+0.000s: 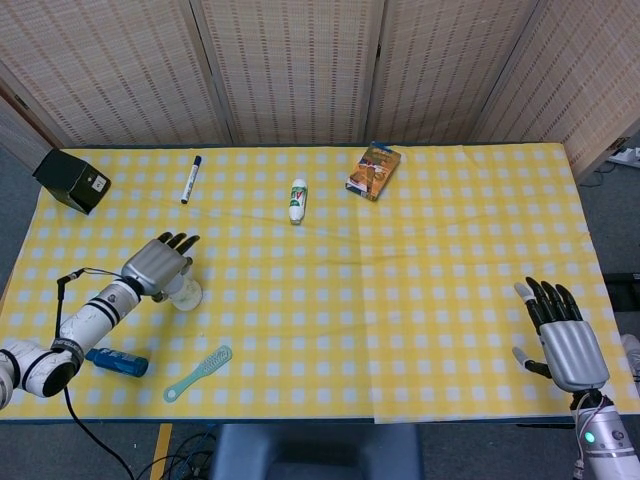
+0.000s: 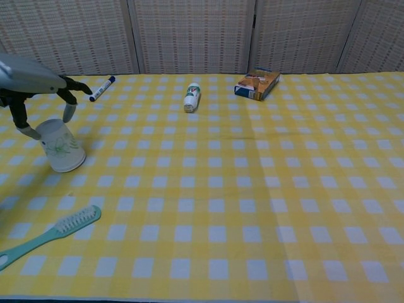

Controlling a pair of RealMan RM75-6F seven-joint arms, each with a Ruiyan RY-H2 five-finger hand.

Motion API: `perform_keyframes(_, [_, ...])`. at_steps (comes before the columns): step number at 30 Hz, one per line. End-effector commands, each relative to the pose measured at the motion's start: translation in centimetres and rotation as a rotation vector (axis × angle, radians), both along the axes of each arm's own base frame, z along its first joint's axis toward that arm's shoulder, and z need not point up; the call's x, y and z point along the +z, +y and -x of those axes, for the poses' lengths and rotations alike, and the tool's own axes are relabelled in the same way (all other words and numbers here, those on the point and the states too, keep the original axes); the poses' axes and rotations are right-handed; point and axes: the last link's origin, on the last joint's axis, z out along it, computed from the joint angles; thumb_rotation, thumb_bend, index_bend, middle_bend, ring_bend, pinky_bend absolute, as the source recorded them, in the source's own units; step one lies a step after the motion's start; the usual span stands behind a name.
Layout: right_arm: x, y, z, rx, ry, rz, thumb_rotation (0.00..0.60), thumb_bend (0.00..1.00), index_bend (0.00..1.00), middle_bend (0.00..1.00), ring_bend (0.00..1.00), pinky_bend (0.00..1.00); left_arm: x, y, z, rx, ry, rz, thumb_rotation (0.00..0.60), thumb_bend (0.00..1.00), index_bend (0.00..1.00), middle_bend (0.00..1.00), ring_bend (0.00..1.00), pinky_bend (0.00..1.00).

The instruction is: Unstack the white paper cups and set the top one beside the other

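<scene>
Our head view looks steeply down on the whole counter (image 1: 450, 250); our chest view sits low, sharing most of the counter.

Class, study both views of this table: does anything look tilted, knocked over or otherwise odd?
The white paper cup under the left hand sits mouth-down and squarely on the tablecloth. The small white bottle lies on its side. Nothing looks spilled or damaged.
</scene>
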Motion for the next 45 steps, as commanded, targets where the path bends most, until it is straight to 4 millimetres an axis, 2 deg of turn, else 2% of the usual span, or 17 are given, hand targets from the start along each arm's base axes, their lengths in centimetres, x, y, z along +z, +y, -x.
perform_keyframes(1, [0.0, 0.0, 0.0, -0.001, 0.001, 0.001, 0.600, 0.21, 0.00, 0.00, 0.00, 0.00, 0.1, 0.0, 0.0, -0.001, 0.002, -0.002, 0.600, 0.24, 0.48, 0.00, 0.00, 0.15])
perform_keyframes(12, [0.2, 0.2, -0.2, 0.017, -0.010, -0.004, 0.600, 0.21, 0.00, 0.00, 0.00, 0.00, 2.2, -1.1, -1.2, -0.040, 0.037, -0.030, 0.600, 0.24, 0.48, 0.00, 0.00, 0.15])
perform_keyframes(18, [0.7, 0.8, -0.5, 0.043, -0.027, -0.002, 0.600, 0.21, 0.00, 0.00, 0.00, 0.00, 3.5, -2.2, -2.8, -0.060, 0.058, -0.058, 0.600, 0.24, 0.47, 0.00, 0.00, 0.15])
perform_keyframes(34, [1.8, 1.9, -0.8, 0.088, -0.061, 0.009, 0.600, 0.21, 0.00, 0.00, 0.00, 0.00, 5.3, -3.9, -6.3, -0.082, 0.089, -0.138, 0.600, 0.24, 0.47, 0.00, 0.00, 0.15])
perform_keyframes(40, [1.8, 2.1, -0.8, 0.094, -0.059, 0.002, 0.600, 0.21, 0.00, 0.00, 0.00, 0.00, 7.3, -5.1, -6.5, -0.071, 0.110, -0.189, 0.600, 0.24, 0.47, 0.00, 0.00, 0.15])
perform_keyframes(45, [1.7, 2.5, -1.1, 0.107, -0.062, -0.003, 0.600, 0.21, 0.00, 0.00, 0.00, 0.00, 9.0, -6.0, -5.4, -0.044, 0.115, -0.234, 0.600, 0.24, 0.47, 0.00, 0.00, 0.15])
